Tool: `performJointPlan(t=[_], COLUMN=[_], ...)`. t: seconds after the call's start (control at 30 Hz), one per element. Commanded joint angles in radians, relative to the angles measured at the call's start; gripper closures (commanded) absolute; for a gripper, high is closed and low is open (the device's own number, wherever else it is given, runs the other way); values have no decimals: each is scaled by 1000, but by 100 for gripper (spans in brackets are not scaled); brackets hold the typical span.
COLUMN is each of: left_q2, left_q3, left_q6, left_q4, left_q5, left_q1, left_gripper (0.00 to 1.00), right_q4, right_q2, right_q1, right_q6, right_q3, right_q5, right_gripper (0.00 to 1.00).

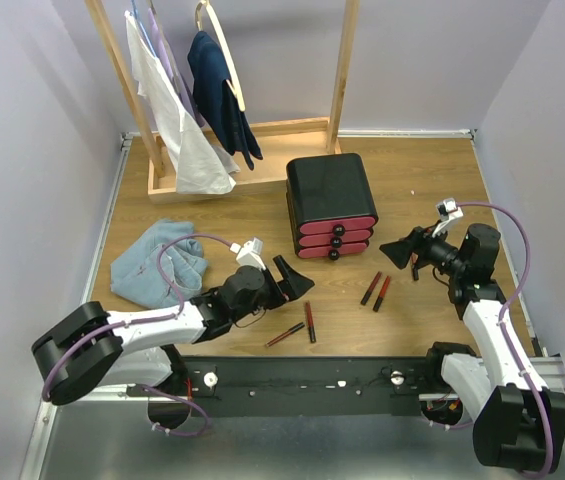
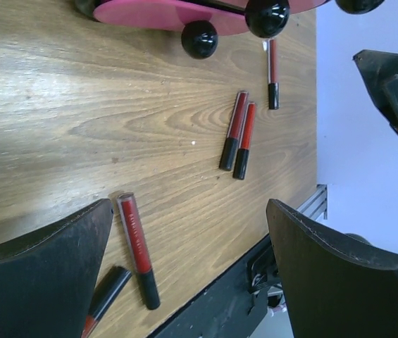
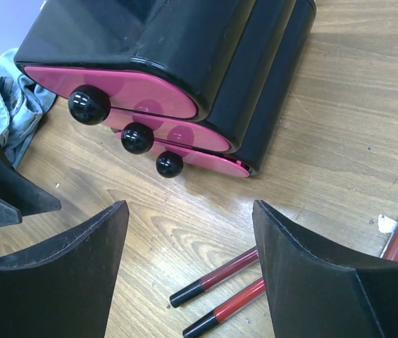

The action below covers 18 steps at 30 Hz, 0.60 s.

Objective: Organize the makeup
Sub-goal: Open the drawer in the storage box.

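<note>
My left pincer [image 1: 294, 280] gapes wide and empty, with a pair of lip tubes [image 1: 297, 328] at its 6 o'clock. My right pincer [image 1: 392, 250] also stands wide, holding nothing. Another pair of lip tubes [image 1: 375, 290] lies at its 7 o'clock, 5 o'clock from the black drawer box [image 1: 330, 200].

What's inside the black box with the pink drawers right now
All three pink drawers are shut, so only their fronts and black knobs show. Anything inside the black box is covered and cannot be seen.
</note>
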Motion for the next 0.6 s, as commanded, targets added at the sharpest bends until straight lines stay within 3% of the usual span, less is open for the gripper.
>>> performJointPlan(t=[0.0, 0.3, 0.57], left_q2=[62, 275, 496], left_q3=[38, 128, 188], left_q6=[-25, -86, -189], left_q4=[121, 240, 454], left_q5=[-78, -104, -132], left_q1=[-19, -25, -48], left_gripper=[1, 2, 17], right_q4=[26, 28, 23], right_q2=[-15, 6, 14], right_q1=[-7, -7, -8], right_q6=[1, 3, -2], right_q3=[-23, -20, -16], right_q5=[-23, -25, -22], right_gripper=[21, 21, 21])
